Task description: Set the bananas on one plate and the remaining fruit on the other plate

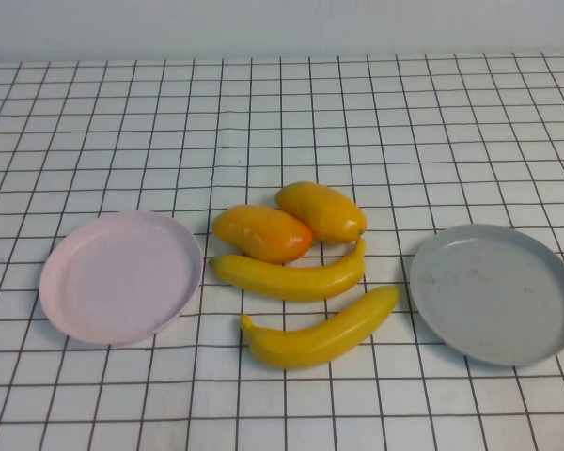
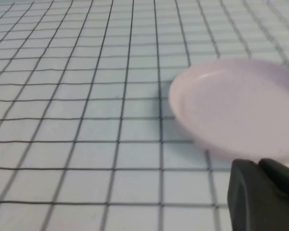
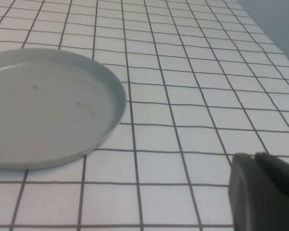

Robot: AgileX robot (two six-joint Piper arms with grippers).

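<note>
Both grippers (image 2: 265,192) (image 3: 265,192) only wrist-visible, beside plates.

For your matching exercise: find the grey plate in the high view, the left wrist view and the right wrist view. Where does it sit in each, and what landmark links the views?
High view: the grey plate lies at the right, beside the bananas.
Left wrist view: not in it; only the pink plate shows, with part of the left claw.
Right wrist view: it fills the left half, near the right claw.
Shared landmark: the black-lined grid cloth.

White black-gridded tablecloth (image 1: 291,103) beneath pale wall (image 1: 282,26).
</note>
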